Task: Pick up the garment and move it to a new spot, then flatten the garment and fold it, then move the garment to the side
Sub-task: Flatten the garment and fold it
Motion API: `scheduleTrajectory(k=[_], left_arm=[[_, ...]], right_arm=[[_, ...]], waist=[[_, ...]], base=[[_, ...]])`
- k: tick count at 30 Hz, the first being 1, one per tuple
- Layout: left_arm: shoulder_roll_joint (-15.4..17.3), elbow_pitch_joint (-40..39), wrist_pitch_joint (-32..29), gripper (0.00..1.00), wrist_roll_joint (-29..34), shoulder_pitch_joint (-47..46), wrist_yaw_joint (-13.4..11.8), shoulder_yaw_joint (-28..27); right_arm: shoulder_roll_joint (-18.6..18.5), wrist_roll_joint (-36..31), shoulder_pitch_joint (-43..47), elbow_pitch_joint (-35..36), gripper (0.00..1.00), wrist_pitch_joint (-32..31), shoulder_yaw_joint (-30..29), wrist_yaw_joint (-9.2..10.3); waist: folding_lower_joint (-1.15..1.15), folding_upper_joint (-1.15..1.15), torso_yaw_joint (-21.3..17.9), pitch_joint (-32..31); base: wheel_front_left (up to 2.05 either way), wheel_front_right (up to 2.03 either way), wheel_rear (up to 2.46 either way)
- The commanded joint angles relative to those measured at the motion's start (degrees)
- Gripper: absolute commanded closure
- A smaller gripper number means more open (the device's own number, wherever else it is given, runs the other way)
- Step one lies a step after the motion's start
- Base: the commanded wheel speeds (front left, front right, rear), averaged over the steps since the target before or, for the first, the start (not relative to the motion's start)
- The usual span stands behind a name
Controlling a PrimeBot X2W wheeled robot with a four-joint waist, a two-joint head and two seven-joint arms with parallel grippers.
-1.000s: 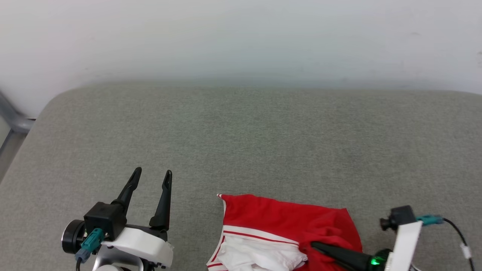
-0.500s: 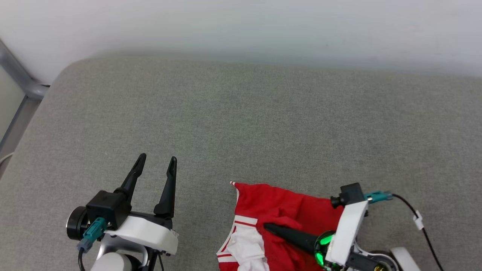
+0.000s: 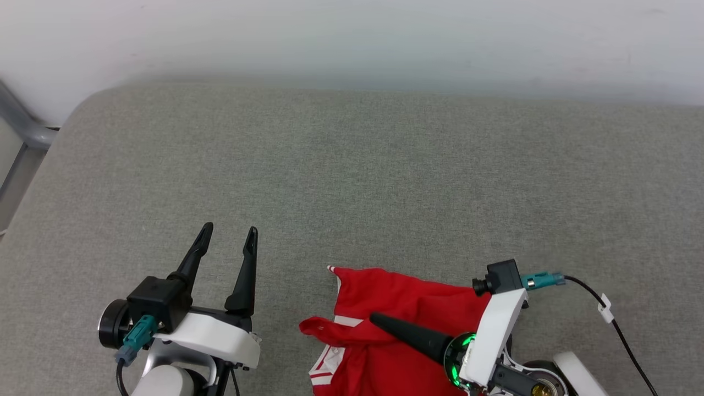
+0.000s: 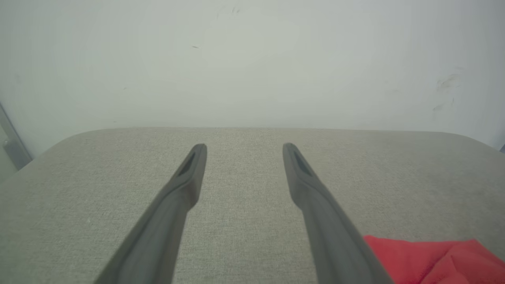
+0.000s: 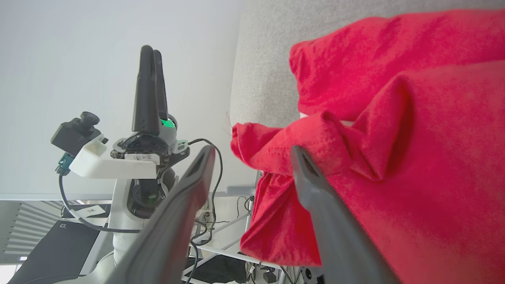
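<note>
The garment [image 3: 401, 294], a red jersey with white-and-red striped trim, lies crumpled at the front edge of the grey cushion [image 3: 352, 165]. A red flap is folded leftward over its white part. My right gripper [image 3: 377, 320] lies low over that flap and points left. In the right wrist view its fingers [image 5: 303, 169] stand open, and a bunched fold of the garment [image 5: 394, 118] rests against one finger. My left gripper [image 3: 229, 231] hovers open and empty to the left of the garment. The left wrist view catches a red corner of the garment [image 4: 434, 256] at the lower right.
A white wall [image 3: 352, 33] rises behind the cushion. A grey metal frame [image 3: 22, 132] stands past its rounded left corner. In the right wrist view the left gripper [image 5: 150, 55] is seen edge-on, with cables [image 5: 213, 165] below the cushion's front edge.
My right gripper dragged a red fold leftward over the white part, then went from shut to open, letting the fabric go. The left gripper stayed put; the camera shifted slightly.
</note>
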State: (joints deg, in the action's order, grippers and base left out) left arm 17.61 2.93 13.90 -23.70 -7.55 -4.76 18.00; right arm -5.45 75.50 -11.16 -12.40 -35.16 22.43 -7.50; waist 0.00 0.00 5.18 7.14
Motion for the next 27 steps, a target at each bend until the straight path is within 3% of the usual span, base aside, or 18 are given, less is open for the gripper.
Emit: scheduleTrajectory(k=[1,9,15,21,27], left_arm=[[0.25,0.06,0.34,0.00,0.06,-0.52,0.00,-0.14],[0.79,0.11,0.38,0.00,-0.09,0.77,-0.58,-0.35],[1.04,0.27,0.35,0.00,0.07,1.50,-1.40,-0.56],[1.06,0.53,0.58,0.00,-0.31,2.99,-2.55,-1.15],[1.36,0.95,0.79,0.00,-0.94,4.83,-3.24,-2.23]], right_arm=[[-0.62,0.27,-1.08,2.00,0.00,1.40,0.77,0.02],[-5.48,-7.19,-1.88,7.27,0.00,14.37,1.51,0.03],[-9.66,-24.18,-1.54,4.93,0.00,29.36,-2.47,0.03],[-8.73,-43.30,1.16,4.15,0.00,39.00,-13.33,0.03],[-5.70,-57.50,5.84,9.91,0.00,42.16,-22.34,0.03]], waist=[[0.00,0.00,-0.34,-0.41],[0.00,0.00,-1.36,-1.97],[0.00,0.00,-2.23,-3.08],[0.00,0.00,-3.55,-4.93],[0.00,0.00,-4.58,-7.32]], base=[[0.00,0.00,0.00],[0.00,0.00,0.00],[0.00,0.00,0.00],[0.00,0.00,0.00],[0.00,0.00,0.00]])
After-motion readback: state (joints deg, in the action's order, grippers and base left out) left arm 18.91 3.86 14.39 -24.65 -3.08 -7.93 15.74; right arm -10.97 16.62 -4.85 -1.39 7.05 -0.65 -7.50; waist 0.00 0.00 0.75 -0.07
